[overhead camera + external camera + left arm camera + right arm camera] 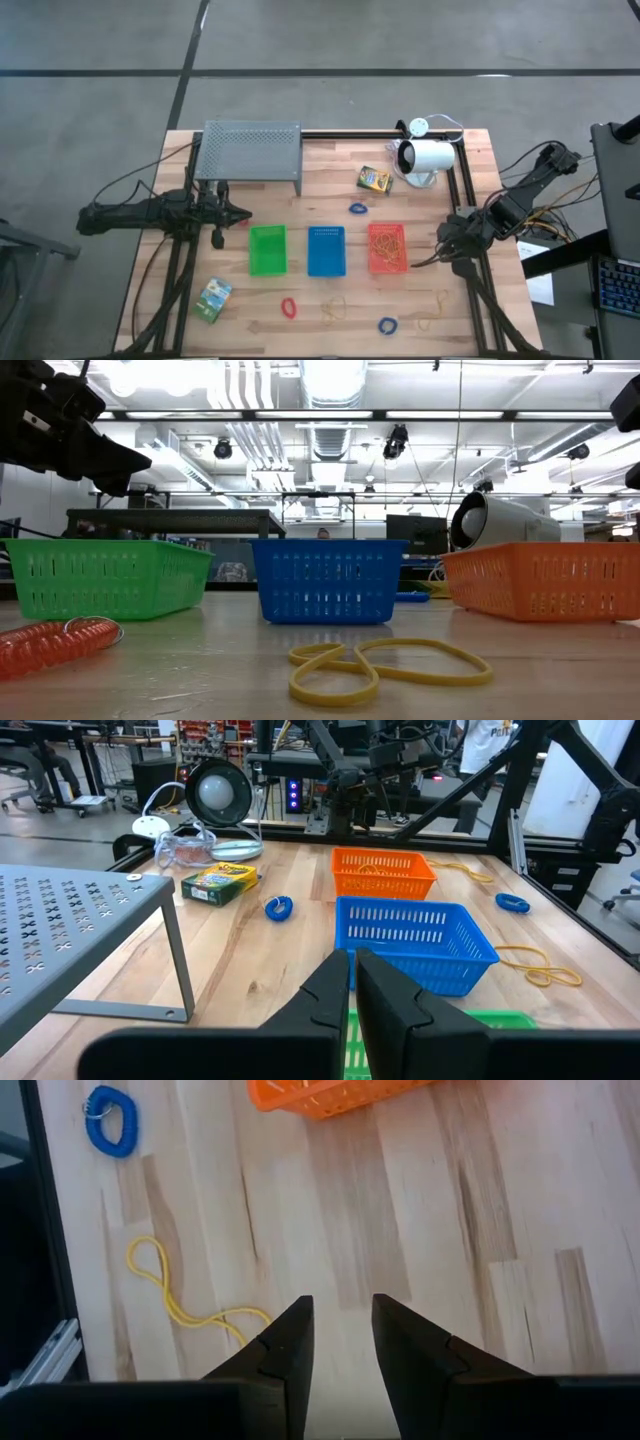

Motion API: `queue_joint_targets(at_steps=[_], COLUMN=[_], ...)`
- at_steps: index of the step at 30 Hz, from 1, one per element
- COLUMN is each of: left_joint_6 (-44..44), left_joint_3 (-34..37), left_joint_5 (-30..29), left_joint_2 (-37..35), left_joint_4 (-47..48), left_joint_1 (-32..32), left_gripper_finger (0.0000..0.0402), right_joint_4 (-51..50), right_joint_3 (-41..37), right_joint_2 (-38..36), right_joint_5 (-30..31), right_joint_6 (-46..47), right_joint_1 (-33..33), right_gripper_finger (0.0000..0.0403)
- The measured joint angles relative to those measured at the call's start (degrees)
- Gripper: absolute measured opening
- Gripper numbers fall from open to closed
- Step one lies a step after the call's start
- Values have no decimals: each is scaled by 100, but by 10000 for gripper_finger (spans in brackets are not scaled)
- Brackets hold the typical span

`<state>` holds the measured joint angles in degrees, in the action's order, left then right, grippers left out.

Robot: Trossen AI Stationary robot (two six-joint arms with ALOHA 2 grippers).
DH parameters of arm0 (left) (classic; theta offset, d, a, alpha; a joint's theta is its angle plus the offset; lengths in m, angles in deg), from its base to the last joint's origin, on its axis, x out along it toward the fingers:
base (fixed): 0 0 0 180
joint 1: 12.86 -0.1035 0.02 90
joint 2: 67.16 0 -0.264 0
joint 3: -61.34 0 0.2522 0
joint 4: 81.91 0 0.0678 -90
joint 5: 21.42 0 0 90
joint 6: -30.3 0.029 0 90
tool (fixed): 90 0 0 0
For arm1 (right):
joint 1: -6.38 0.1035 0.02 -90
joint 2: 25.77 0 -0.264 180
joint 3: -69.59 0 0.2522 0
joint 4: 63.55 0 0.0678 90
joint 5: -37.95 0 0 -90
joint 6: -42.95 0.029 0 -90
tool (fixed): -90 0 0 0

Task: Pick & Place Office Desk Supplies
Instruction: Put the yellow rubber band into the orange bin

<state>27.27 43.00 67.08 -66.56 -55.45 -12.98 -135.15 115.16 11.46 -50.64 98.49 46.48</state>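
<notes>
A yellow-green crayon box and a blue-green box lie flat on the table, one (374, 179) by the lamp and one (213, 299) near the near left corner. A red loop (289, 307), two blue loops (358, 209) (387, 325) and yellow rubber bands (333, 308) (435, 310) lie loose on the wood. Yellow bands lie in the orange tray (387, 247). My left gripper (238, 213) hovers shut, left of the green tray (267, 249). My right gripper (445, 248) hovers open, right of the orange tray, above bare wood near a rubber band (180, 1300) and a blue loop (112, 1120).
A blue tray (326, 250) stands between the green and orange ones. The grey perforated rack (251, 150) stands at the far left, and the white lamp (427, 157) at the far right. Black frame rails run along the table's left and right edges.
</notes>
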Motion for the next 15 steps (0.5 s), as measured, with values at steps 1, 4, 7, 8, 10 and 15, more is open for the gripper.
queue_joint_targets(at_steps=[1, 4, 7, 8, 10, 15], left_joint_6=[0, 0, 0, 0, 0, 0], left_joint_3=[2, 1, 0, 2, 1, 1], left_joint_5=[-1, -2, -2, 0, 0, -1], left_joint_2=[0, 0, 0, 0, 0, 0], left_joint_4=[-1, -1, -1, -2, 0, 1], left_joint_1=[0, -1, 2, -1, 0, 0], left_gripper_finger=[28, 28, 28, 28, 28, 28], right_joint_4=[-17, -24, -24, -23, -22, -23], right_joint_3=[0, 0, 0, 0, 0, 0], right_joint_2=[0, -2, 0, 0, -2, -2], right_joint_5=[0, 4, 9, 9, 6, -149], right_joint_6=[15, 15, 27, 25, 21, -122], right_joint_1=[17, 26, 26, 26, 26, 56], right_gripper_finger=[104, 101, 102, 103, 106, 108])
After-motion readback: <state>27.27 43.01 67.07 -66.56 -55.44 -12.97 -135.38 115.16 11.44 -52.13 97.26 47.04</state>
